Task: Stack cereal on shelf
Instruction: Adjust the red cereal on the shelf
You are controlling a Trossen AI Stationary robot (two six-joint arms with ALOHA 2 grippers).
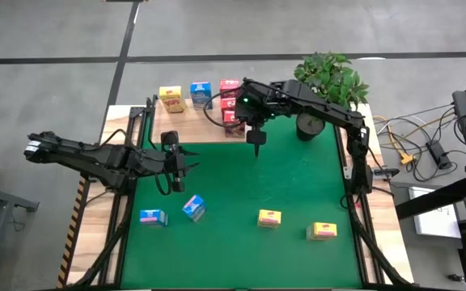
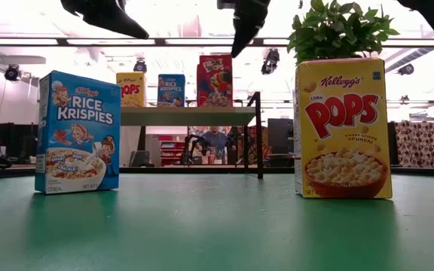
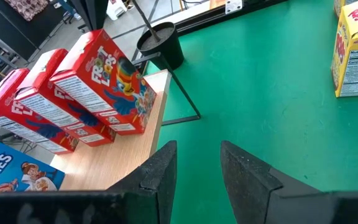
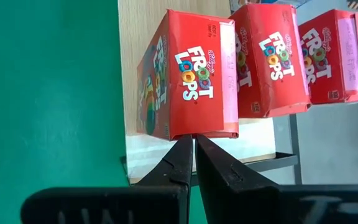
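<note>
The right gripper (image 1: pixel 257 150) hangs above the green mat (image 1: pixel 298 186), just in front of the shelf's (image 1: pixel 188 129) front edge, jaws together and holding nothing. The left gripper (image 1: pixel 172 174) is over the mat's left part, fingers (image 3: pixel 160 171) a bit apart, also w/o a box. On the shelf: three red Froot Loops boxes (image 4: pixel 194 74) at its right end, one blue box (image 1: pixel 201 94) and one yellow box (image 1: pixel 171 99) (both near the back edge). On the mat about midway between the shelf and the front edge: two blue Rice Krispies boxes (image 1: pixel 194 208) on the left, two yellow Corn Pops boxes (image 1: pixel 269 217) on the right.
</note>
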